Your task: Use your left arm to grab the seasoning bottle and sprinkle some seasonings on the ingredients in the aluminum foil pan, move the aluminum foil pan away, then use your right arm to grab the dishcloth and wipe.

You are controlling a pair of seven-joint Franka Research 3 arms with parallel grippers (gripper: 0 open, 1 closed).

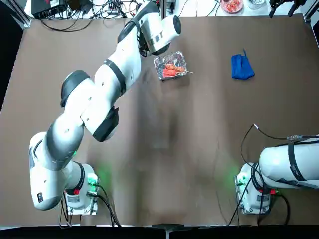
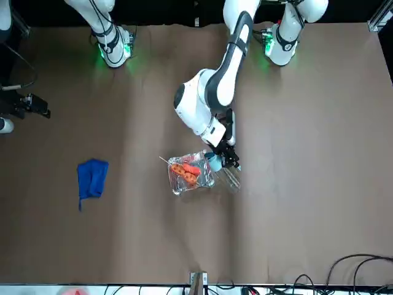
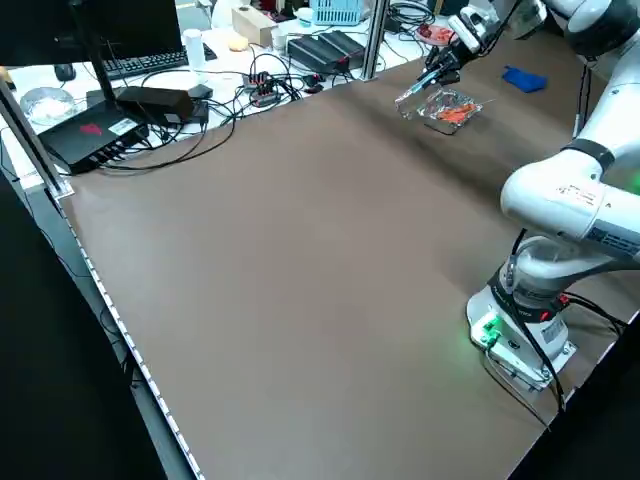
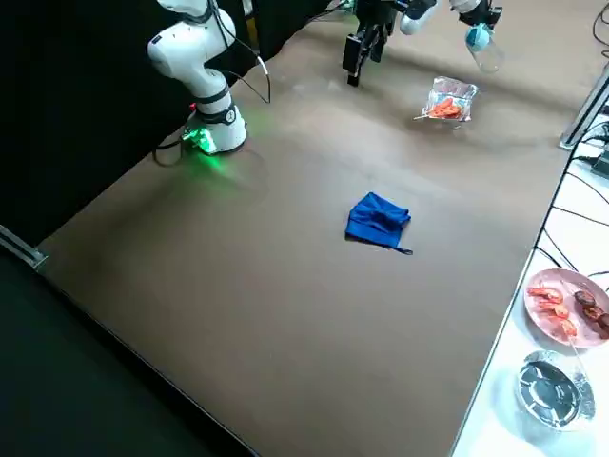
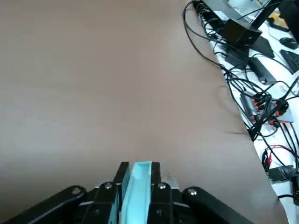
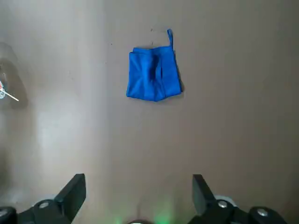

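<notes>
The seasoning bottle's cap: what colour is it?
Light blue. The seasoning bottle's cap shows best in the left wrist view, clamped between the left gripper fingers.

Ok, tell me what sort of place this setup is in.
Most likely a robotics lab, not a kitchen: two bench-mounted arms on a brown table, with cables and black electronics boxes along its edge, and a keyboard on the neighbouring desk.

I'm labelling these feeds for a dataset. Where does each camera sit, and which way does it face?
Top: overhead, bases at bottom; left arm over foil pan.
Front: across the table; left gripper holds seasoning bottle.
Left side: raised, diagonal; left arm.
Right side: raised, diagonal; dishcloth, left arm.
Left wrist: own fingers on the bottle's cap.
Right wrist: open right gripper, dishcloth.
All but the left wrist share the dishcloth.
</notes>
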